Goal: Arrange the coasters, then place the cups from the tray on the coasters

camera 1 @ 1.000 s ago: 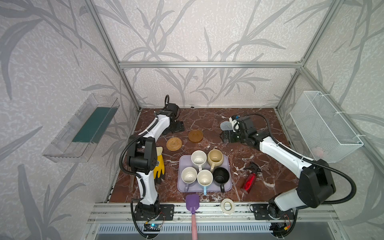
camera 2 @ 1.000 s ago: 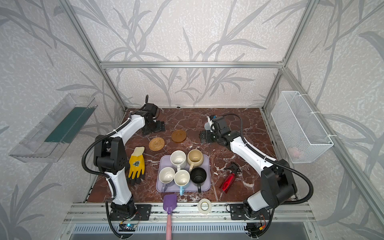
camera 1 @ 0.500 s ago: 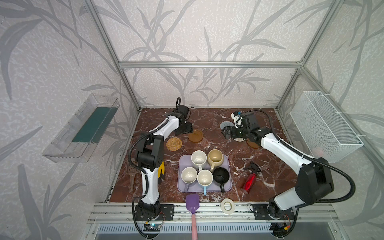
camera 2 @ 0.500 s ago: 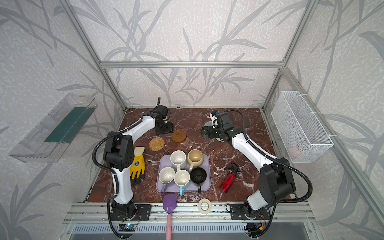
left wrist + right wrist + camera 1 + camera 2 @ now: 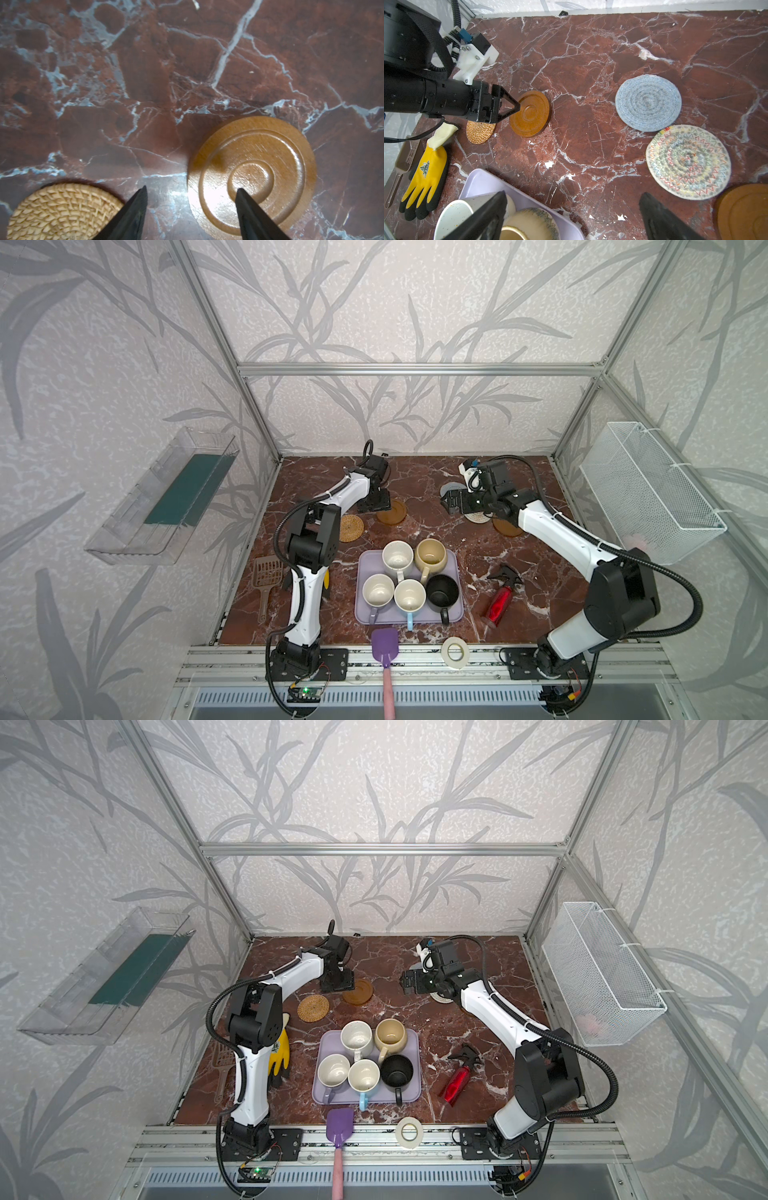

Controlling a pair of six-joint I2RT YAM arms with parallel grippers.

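Five cups, white [image 5: 397,560], cream-yellow [image 5: 431,558], lilac-handled, light blue-handled and black [image 5: 442,593], stand on the lilac tray [image 5: 455,614]. My left gripper [image 5: 190,188] is low at the amber coaster [image 5: 252,174], jaws apart. One fingertip [image 5: 239,192] is over its centre, the other on bare table towards the rattan coaster [image 5: 62,209]. My right gripper [image 5: 573,195] hangs open and empty above the table. Near it lie the grey-blue coaster [image 5: 648,102], the beige coaster [image 5: 687,162] and a second amber coaster [image 5: 745,209].
A yellow glove [image 5: 425,172] and a brown scoop [image 5: 264,576] lie at the left edge. A red spray bottle [image 5: 498,601] lies right of the tray. A purple spatula [image 5: 384,645] and a white tape ring [image 5: 455,652] sit at the front edge.
My left arm has swung right from the back left corner to the amber coaster, and its jaws have narrowed. The right arm has shifted slightly, uncovering the second amber coaster.
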